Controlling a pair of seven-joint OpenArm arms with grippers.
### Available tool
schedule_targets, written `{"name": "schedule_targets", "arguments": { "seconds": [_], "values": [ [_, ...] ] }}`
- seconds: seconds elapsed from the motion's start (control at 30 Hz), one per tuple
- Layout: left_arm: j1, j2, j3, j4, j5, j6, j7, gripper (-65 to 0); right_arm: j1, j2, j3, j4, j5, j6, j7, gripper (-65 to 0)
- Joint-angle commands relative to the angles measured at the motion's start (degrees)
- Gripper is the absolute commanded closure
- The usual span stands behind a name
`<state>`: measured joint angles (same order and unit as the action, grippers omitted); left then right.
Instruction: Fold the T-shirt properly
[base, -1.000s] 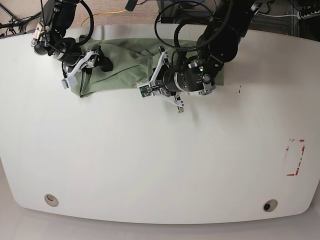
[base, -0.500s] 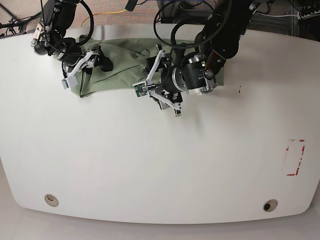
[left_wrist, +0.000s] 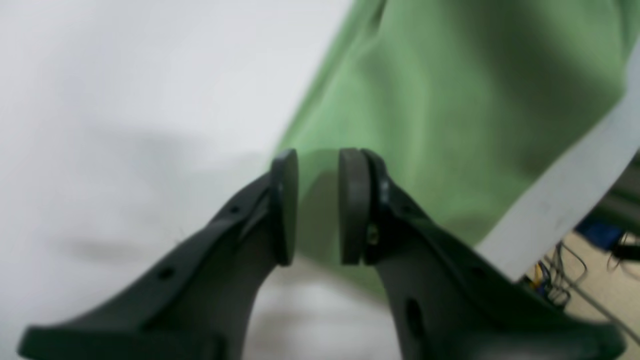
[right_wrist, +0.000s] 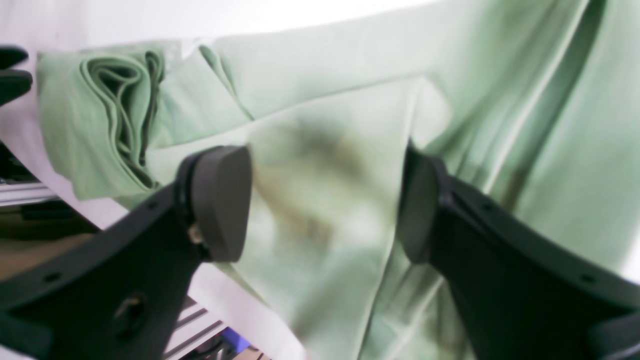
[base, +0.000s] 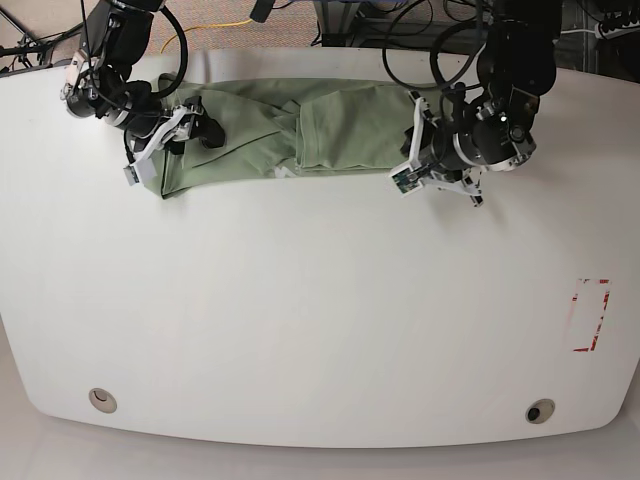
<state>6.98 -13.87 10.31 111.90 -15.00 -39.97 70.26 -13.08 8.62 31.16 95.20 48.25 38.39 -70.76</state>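
The sage-green T-shirt (base: 330, 130) lies bunched in a long strip along the far side of the white table (base: 300, 320). One layer is folded over near its middle. My left gripper (base: 428, 150) hovers at the shirt's right end. In the left wrist view its pads (left_wrist: 285, 205) stand a narrow gap apart, with nothing pinched, and the T-shirt (left_wrist: 450, 100) lies just beyond. My right gripper (base: 203, 117) is over the shirt's left end. It is wide open in the right wrist view (right_wrist: 322, 200), above the flat T-shirt (right_wrist: 325, 100). Rolled folds (right_wrist: 125, 115) lie at the left.
A red-marked rectangle (base: 590, 315) is on the table at the right. Two round holes (base: 100, 400) (base: 540, 411) sit near the front edge. Cables and equipment lie behind the far edge (left_wrist: 565, 190).
My left arm has swung right from the shirt's middle to its right end, uncovering the folded-over layer. Its jaws opened and then narrowed again. The right arm has barely moved.
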Motion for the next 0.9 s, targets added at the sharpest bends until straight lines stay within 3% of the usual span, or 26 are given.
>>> {"name": "schedule_targets", "arguments": {
  "seconds": [0.0,0.17,0.4,0.67,0.87],
  "values": [
    [1.6,-0.7,-3.0,0.9,-0.9,0.0,-3.1,-9.3,1.9,0.7,0.3,3.6,1.6,0.2,1.1,-43.0],
    [5.5,-2.1,-5.9,-0.3,-0.6,0.0,-5.8,-9.3,3.5,0.7,0.7,5.0,1.6,0.2,0.4,-43.4],
    [8.0,-3.3,-6.4,-3.4,-0.5,0.0,-8.6,-9.3,6.8,1.9,10.0,1.3,1.6,0.3,-2.3,-62.5],
    [7.8,-3.1,-7.9,-7.9,-0.6,0.0,-8.9,-9.3,8.8,7.6,18.6,-10.6,1.6,1.6,-4.3,-62.5],
    [6.1,-3.1,-8.2,-7.9,-0.9,0.0,-8.9,-9.3,6.4,7.9,18.8,-13.2,1.5,1.6,-4.4,-62.5]
  ]
}}
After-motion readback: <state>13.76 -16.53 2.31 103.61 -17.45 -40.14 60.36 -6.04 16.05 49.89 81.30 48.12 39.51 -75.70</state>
